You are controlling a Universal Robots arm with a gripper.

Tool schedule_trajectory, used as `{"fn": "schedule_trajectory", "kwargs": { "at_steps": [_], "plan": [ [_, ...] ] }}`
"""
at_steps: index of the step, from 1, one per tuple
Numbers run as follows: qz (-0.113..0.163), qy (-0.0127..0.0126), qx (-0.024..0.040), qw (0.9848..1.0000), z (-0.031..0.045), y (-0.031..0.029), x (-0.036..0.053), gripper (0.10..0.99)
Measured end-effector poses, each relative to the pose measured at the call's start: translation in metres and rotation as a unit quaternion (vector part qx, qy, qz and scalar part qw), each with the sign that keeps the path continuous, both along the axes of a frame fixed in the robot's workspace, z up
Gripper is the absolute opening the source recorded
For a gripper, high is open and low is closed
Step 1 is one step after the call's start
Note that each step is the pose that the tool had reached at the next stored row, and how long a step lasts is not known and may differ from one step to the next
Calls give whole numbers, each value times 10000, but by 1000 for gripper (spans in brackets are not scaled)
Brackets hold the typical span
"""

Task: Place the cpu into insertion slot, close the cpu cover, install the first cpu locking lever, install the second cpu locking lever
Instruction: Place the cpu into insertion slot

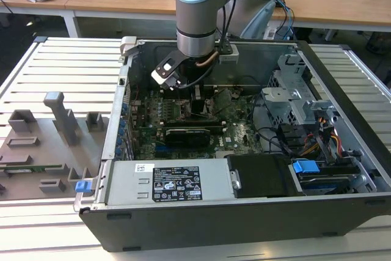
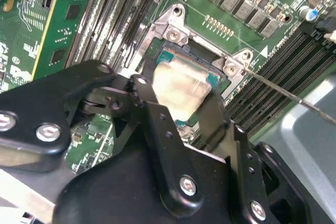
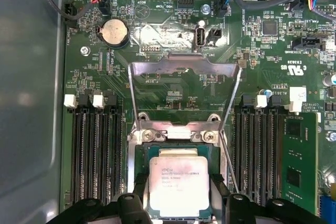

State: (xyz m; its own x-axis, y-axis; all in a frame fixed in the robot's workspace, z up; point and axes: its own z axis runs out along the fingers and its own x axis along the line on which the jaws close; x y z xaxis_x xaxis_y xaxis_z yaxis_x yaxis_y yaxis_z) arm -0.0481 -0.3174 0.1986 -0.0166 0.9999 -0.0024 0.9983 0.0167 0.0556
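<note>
Reaches down with the gripper into the open computer case on the slatted table, over the far part of the green circuit board.

Holds the cpu, in the first wrist view, between jaws closed only to the chip's width, with one of the black fingers against each of two opposite edges. Looks like a real grip rather than mere flanking, though cannot judge the pressure.

Carries the cpu flat, pale metal top up, directly between the jaws and straight under the wrist, with no offset to either side. Has it squarely over the slot, edges parallel with the slot's rim and a narrow margin of socket showing round the free sides. Cannot tell whether seated or just above.

Has no long axis to speak of, being near enough square. Turns, then, on squareness to the rim alone, and appears true in both wrist views.

Shows the cover swung up and open, hinged on the side of the slot away from the gripper's body, leaning back over the board and well apart from the chip.

Shows in the second wrist view a thin metal lever running out from a corner of the slot, unlatched by the look of it.
</note>
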Motion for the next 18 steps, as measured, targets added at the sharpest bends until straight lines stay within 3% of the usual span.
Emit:
{"fn": "schedule_trajectory", "kwargs": {
  "at_steps": [1,4,7,9,10,11,13,14,15,16,17,18],
  "plan": [
    [0,2,-2,10000,2,-1,-1,620],
    [0,3,-4,10000,8,-2,-1,620],
    [-1,2,-5,10000,118,6,-2,620],
    [1,2,-3,10000,119,25,-1,604],
    [0,2,-2,10000,119,26,-5,475],
    [-1,2,-1,10000,119,25,-10,416],
    [0,2,-1,10000,119,21,-33,416],
    [0,2,0,10000,119,19,-49,294],
    [0,2,1,10000,119,17,-59,294],
    [0,2,1,10000,119,15,-70,173],
    [0,2,1,10000,119,12,-75,173],
    [0,2,2,10000,119,5,-80,114]
  ]
}}
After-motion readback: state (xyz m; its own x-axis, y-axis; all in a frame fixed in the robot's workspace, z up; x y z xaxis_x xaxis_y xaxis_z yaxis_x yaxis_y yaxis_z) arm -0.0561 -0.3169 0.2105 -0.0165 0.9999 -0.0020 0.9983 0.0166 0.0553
